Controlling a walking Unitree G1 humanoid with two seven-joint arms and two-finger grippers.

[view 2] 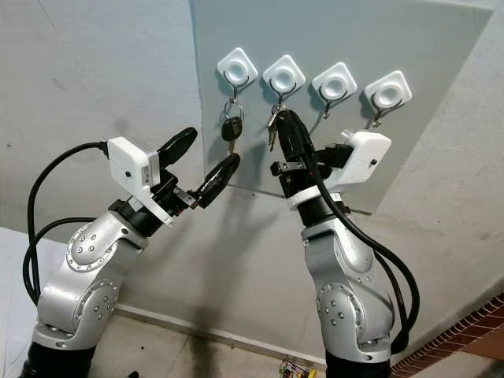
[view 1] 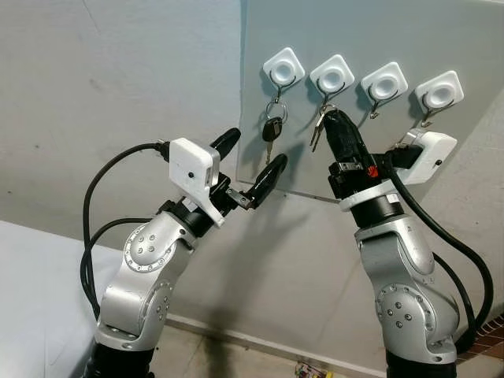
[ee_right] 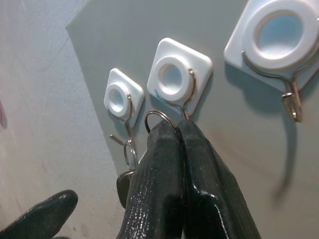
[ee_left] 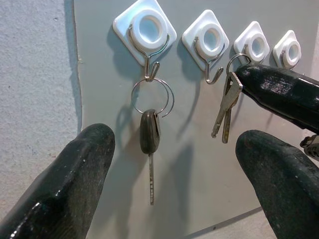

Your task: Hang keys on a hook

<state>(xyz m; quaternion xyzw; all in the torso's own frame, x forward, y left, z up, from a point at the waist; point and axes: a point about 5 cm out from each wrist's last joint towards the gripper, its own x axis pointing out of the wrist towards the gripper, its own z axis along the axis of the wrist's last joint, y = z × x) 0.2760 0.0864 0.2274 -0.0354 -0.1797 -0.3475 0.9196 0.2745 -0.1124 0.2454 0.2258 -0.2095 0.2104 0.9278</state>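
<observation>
Pinched tight together, the two black fingers of the right gripper (view 1: 329, 120) are clamping the thin steel ring of a pair of plain silver keys (ee_left: 225, 107), with the blades dangling loose beneath the fingertips. They are holding it up against the grey board (view 1: 378, 31) on the far wall, just below the second white square hook (view 1: 331, 79) from the left, and the ring's upper loop is poking out above the fingertips right beside that hook's wire tip without yet sitting over it, as far as I can tell.

Over on the left, the left gripper (view 1: 256, 160) is hovering with its fingers (ee_left: 60, 184) spread wide and nothing between them, aimed at the black-headed key on a double wire ring (ee_left: 149, 132) that is already hanging from the leftmost white hook (ee_left: 145, 30). Two more white hooks (view 1: 383, 83) to the right are standing bare.

To my eye the step in hand is the hooking itself: the silver pair is being presented to the second hook. What comes next probably calls for a small lift and a nudge toward the board so the ring's loop passes over the upturned wire, then a gentle lowering before the fingers part. Letting go too early could drop the keys to the floor.
</observation>
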